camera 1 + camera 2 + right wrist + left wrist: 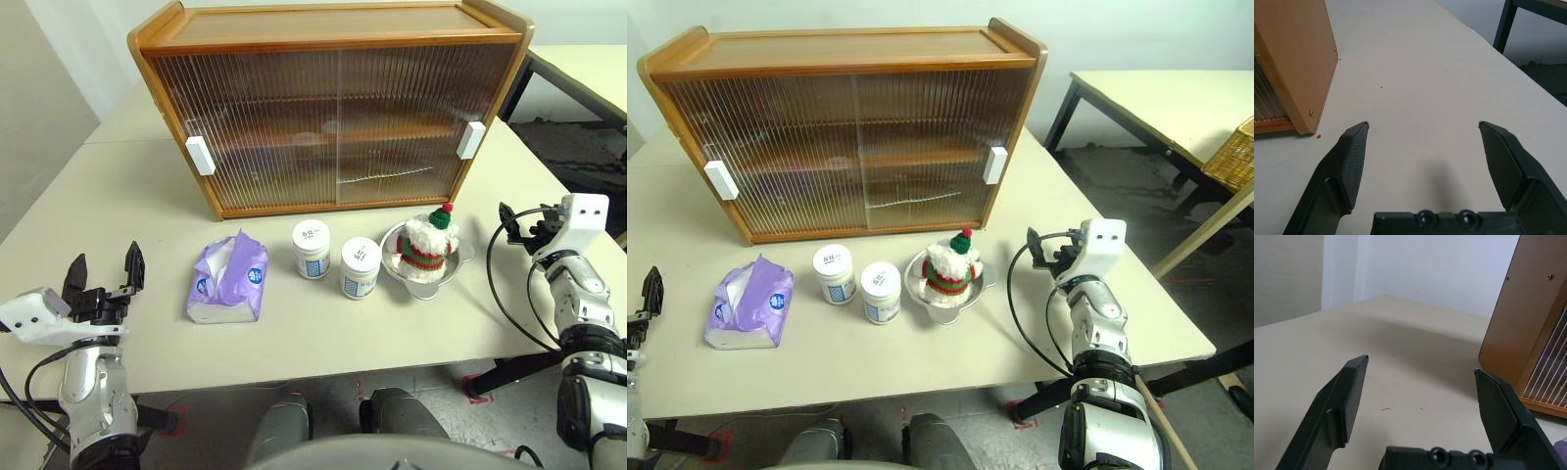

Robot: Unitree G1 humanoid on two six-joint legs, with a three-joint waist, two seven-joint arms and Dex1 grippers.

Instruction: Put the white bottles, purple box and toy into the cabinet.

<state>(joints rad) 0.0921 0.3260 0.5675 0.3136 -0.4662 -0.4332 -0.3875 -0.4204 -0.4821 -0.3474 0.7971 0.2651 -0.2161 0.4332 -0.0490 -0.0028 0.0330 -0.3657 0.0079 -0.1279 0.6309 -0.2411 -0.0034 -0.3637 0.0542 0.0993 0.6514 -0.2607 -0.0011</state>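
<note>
The left gripper (pixel 103 266) is held low at the near left corner of the table (pixel 323 333), well to the left of the cabinet (pixel 333 108). Its two black fingers (pixel 1349 396) are spread wide apart, and nothing is held between them. The right gripper (pixel 519 227) is held over the table near its right edge, level with the cabinet's lower right corner. Its fingers (pixel 1354 156) are likewise spread wide and empty, pointed forward over the table surface.
</note>
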